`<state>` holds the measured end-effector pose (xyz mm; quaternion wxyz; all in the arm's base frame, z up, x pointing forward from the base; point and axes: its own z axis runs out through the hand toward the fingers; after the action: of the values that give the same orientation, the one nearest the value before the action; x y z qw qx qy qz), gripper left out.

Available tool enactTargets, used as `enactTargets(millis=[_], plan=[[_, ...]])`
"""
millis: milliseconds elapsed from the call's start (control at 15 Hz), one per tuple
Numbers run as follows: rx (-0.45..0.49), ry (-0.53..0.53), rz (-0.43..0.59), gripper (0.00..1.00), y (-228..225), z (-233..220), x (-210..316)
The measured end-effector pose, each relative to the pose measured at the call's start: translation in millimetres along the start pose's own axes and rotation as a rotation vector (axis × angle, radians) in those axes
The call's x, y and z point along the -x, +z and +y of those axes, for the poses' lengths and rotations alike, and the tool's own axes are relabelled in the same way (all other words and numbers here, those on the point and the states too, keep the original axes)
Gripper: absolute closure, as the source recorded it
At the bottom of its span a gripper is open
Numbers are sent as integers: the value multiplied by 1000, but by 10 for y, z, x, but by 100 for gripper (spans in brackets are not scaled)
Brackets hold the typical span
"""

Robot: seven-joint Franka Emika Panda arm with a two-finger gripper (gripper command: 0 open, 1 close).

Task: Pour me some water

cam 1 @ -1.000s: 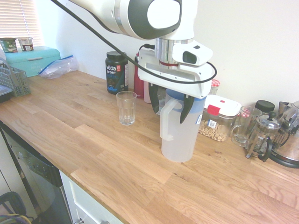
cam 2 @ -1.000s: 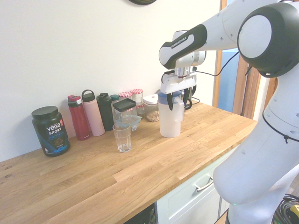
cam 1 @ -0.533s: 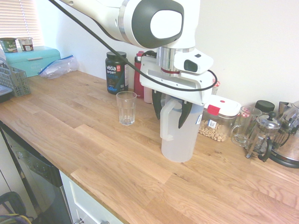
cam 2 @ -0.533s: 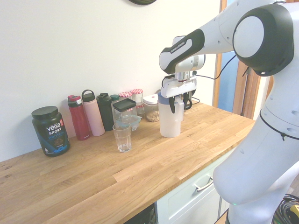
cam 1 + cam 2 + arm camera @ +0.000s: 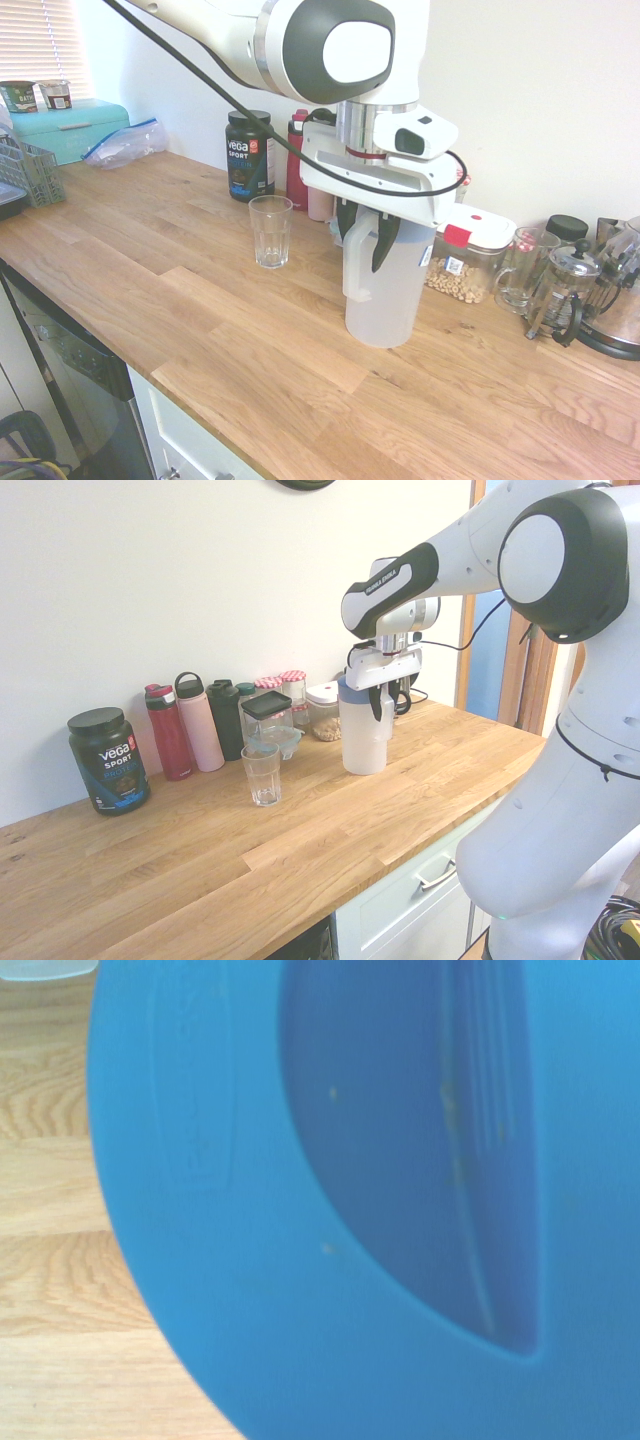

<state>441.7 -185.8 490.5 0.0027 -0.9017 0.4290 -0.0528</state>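
- One step is in hand in the first exterior view: the grasp. The gripper (image 5: 366,243) points straight down over the jug (image 5: 385,290), its dark fingers (image 5: 386,243) set either side of the top of the white handle (image 5: 355,262), narrowed around it; firm contact cannot be confirmed.
- Jug location, same view: upright on the counter (image 5: 200,300), right of the glass (image 5: 270,231) and well apart from it, with a row of bottles and jars behind along the wall.
- Orientation: the jug's long axis is vertical. The handle faces left and near, toward the glass side.
- Second exterior view: the arm enters from the right. The gripper (image 5: 384,697) sits at the top of the jug (image 5: 362,732); the glass (image 5: 262,773) stands to its left, nearer the camera, upright and apparently empty.
- Wrist view: the blue lid (image 5: 250,1260) fills the frame, with counter wood at one side. The jug's spout direction cannot be read.
- Next move, as a judgement: confirm a secure hold on the handle, lift the jug clear, carry it left over the glass, then tilt slowly. A loose hold risks the jug swinging or slipping.
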Motion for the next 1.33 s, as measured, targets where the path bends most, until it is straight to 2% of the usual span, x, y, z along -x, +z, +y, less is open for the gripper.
enactTargets(millis=[400, 600, 733, 933, 1133, 1333], plan=[[-1, 5, -1, 100, -2, 33, -8], [-3, -40, 7, 100, -47, 120, -39], [-17, -133, 31, 100, -192, 218, -61], [-47, -301, 81, 100, -704, 304, -14], [-98, -474, 96, 100, -1138, 130, 159], [-86, -665, 71, 100, -1362, -142, 383]])
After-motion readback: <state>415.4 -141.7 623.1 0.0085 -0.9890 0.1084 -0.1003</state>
